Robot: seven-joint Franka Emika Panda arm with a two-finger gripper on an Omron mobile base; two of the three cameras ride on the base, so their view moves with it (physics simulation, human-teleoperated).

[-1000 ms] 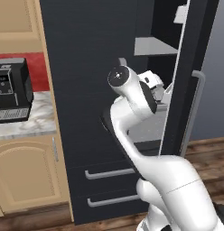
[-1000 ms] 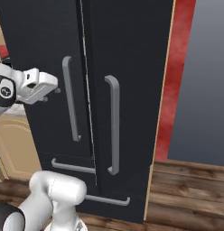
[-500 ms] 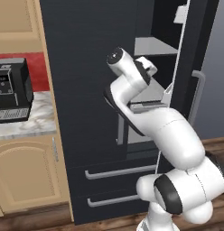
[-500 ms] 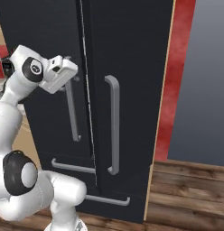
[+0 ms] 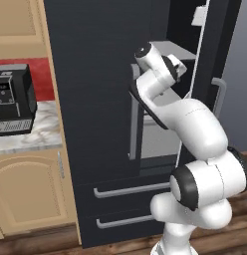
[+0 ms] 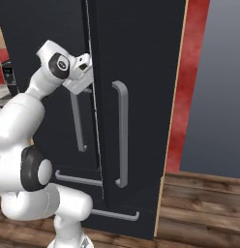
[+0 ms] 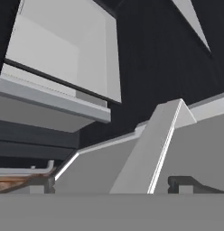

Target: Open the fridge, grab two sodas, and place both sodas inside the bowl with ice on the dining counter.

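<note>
The hand is spread wide and has hold of nothing; its fingertips stand far apart at the foot of the hand view. It sits in the gap of the fridge, whose right door stands ajar. Just ahead of the hand are grey inner shelves. To its left hangs the left door's handle. Farther left, a black coffee machine stands on the marbled bench.
</note>
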